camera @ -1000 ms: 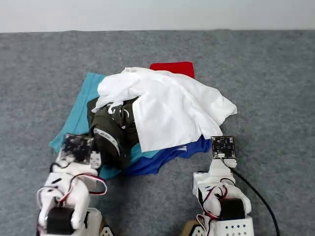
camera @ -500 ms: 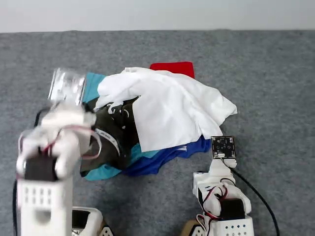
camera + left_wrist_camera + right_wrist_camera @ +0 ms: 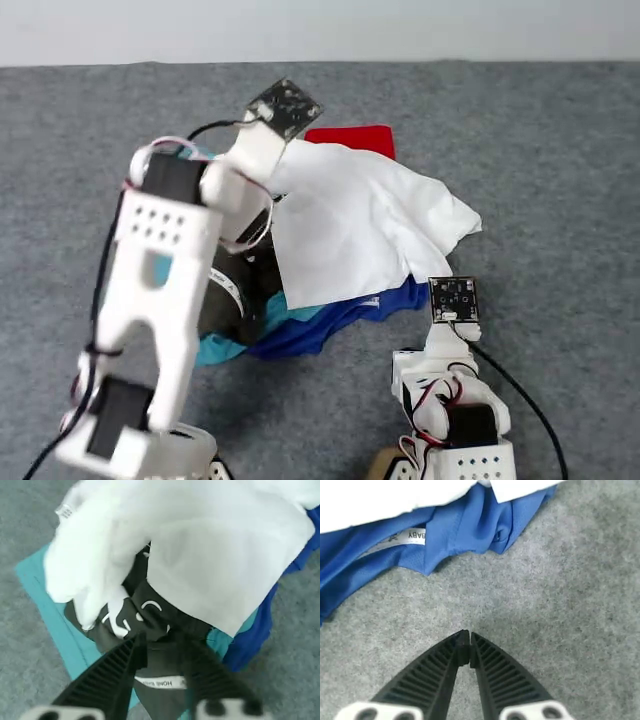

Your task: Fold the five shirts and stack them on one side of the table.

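left hand (image 3: 161, 641) spread over dark shirt (image 3: 156, 666), right hand (image 3: 465, 649) closed

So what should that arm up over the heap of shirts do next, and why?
Probably lower the left gripper and pinch the nearby edge of the white shirt. Its jaws stand open over the heap, above the dark shirt right beside that edge. The white shirt lies on top of the others, so it likely has to come off first.

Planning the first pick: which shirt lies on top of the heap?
The white shirt: it drapes over the dark shirt, blue shirt, teal shirt and red shirt, which peek out at its edges.
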Robot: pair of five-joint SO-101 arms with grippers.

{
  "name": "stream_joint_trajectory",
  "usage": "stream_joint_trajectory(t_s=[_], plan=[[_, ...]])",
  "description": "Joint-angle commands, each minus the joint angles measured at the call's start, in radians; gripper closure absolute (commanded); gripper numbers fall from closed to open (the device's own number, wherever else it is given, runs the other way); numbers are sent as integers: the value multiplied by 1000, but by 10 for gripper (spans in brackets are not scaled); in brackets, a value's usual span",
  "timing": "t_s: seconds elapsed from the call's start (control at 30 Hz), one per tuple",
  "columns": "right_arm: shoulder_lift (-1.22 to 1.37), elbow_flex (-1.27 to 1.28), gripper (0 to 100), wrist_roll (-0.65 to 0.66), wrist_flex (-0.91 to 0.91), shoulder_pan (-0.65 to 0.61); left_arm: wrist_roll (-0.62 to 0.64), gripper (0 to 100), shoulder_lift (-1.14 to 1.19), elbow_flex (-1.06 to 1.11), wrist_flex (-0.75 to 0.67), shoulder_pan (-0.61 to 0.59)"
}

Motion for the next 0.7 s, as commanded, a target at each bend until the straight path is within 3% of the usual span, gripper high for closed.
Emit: stream_joint_trajectory(t_s=[0.0,0.13,0.47,0.67], plan=[[-8,15,989,-9,-2,-5,-5,722,98,-133,32,-21],[-8,15,989,-9,-2,-5,-9,650,206,-209,32,-34],[-8,15,989,-9,-2,-5,-17,652,489,-232,-15,-41],[-8,15,989,-9,-2,-5,9,803,585,-234,-61,-49]])
